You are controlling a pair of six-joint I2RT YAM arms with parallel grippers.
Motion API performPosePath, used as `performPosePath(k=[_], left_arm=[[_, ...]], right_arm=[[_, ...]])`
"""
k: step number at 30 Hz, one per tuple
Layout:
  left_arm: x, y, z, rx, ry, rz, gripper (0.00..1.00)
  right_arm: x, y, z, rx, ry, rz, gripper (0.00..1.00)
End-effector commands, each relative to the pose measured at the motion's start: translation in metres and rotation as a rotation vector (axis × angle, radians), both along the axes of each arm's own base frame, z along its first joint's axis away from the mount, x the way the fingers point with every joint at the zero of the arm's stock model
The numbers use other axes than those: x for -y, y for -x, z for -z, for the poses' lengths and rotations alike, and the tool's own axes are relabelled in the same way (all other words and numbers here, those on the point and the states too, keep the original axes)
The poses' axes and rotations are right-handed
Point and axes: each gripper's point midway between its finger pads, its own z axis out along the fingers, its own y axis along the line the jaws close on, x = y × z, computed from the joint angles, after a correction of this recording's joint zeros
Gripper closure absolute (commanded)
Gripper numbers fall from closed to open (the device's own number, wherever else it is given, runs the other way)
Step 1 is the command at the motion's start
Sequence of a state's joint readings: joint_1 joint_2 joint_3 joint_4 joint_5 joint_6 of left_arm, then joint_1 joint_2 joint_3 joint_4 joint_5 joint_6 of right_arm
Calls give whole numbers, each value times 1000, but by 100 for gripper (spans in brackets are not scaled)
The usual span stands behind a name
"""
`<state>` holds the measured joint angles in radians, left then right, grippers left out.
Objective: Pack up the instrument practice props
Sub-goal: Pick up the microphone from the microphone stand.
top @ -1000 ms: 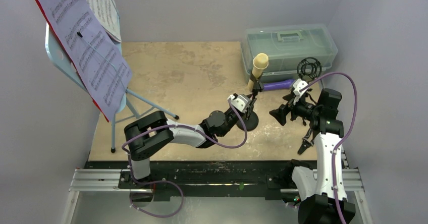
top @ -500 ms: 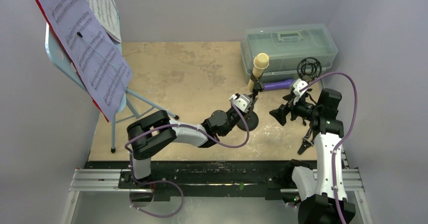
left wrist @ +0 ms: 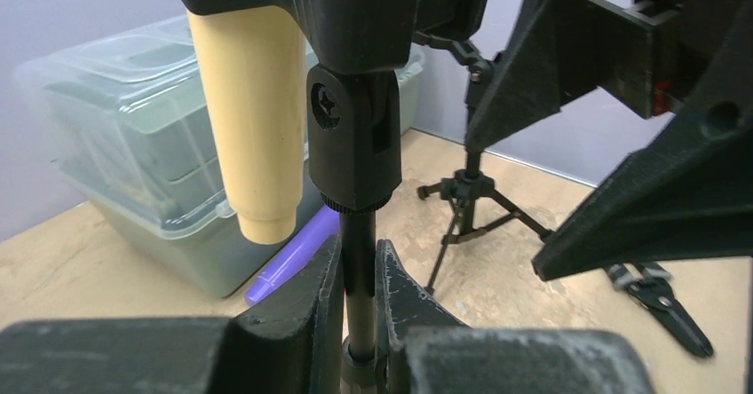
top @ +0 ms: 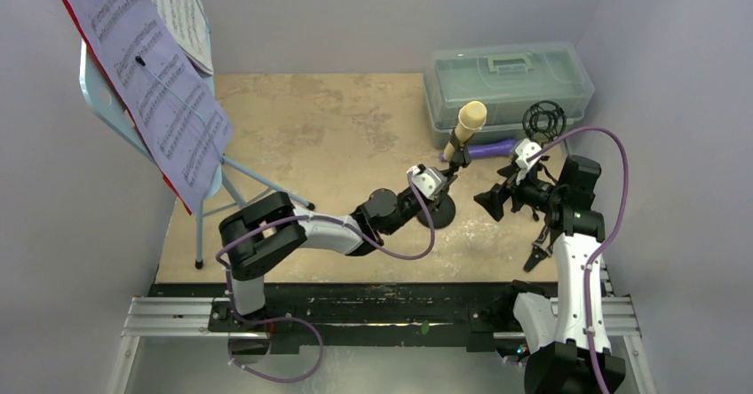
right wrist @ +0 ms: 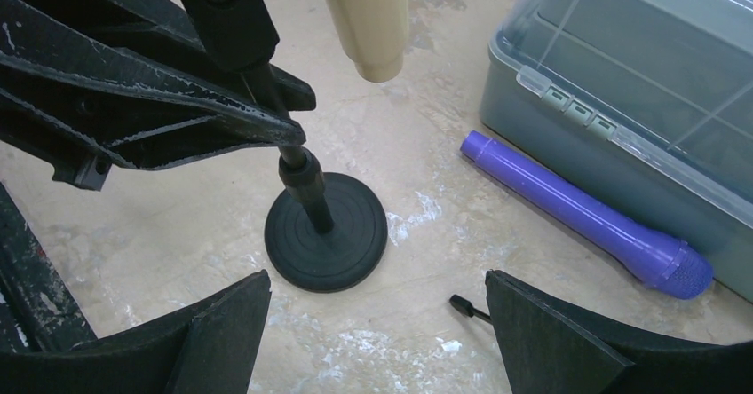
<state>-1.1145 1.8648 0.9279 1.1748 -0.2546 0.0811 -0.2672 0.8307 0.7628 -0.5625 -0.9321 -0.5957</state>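
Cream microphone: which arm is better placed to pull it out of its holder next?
Probably the right. The left gripper is shut on the post of the mic holder, steadying it below the cream microphone, so it is occupied. The right gripper is open and empty, hovering just beside the holder.

The left arm [top: 306, 232] reaches low from the bottom left toward the centre of the overhead view. The left gripper [left wrist: 359, 265] is closed, both fingers pressed on a thin black stand post [left wrist: 358, 230]. The right arm [top: 575, 261] stands at lower right, elbow bent. The right gripper [right wrist: 373, 301] points down and left, jaws spread wide, holding nothing.
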Motion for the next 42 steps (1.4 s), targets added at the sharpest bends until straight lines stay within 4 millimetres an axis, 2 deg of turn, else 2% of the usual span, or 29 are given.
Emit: performPosePath(k=[1,6,12,19,21,27,30,35,42], left_arm=[[-8,11,-55,58,118,195,100],[-12,16,-66,44,169,403,100],[-9,20,-66,5,157,637,100],[-4,42,-63,9,150,842,100],[-4,43,-58,28,149,853,100],[-1,34,-24,23,91,813,100],[-3,30,-16,21,67,779,100],[-11,27,-7,7,29,712,69],[-27,23,5,-69,-1,613,47]], right_arm=[[-1,1,-2,18,16,-7,6],[-1,1,-3,22,18,-10,5],[-1,2,-3,22,18,-14,5],[-2,2,-2,19,19,-17,5],[-2,2,-2,18,18,-18,5],[-2,2,-2,20,21,-19,6],[-2,2,-1,19,21,-21,5],[-3,4,-2,22,23,-31,5],[-6,8,-4,32,28,-54,5]])
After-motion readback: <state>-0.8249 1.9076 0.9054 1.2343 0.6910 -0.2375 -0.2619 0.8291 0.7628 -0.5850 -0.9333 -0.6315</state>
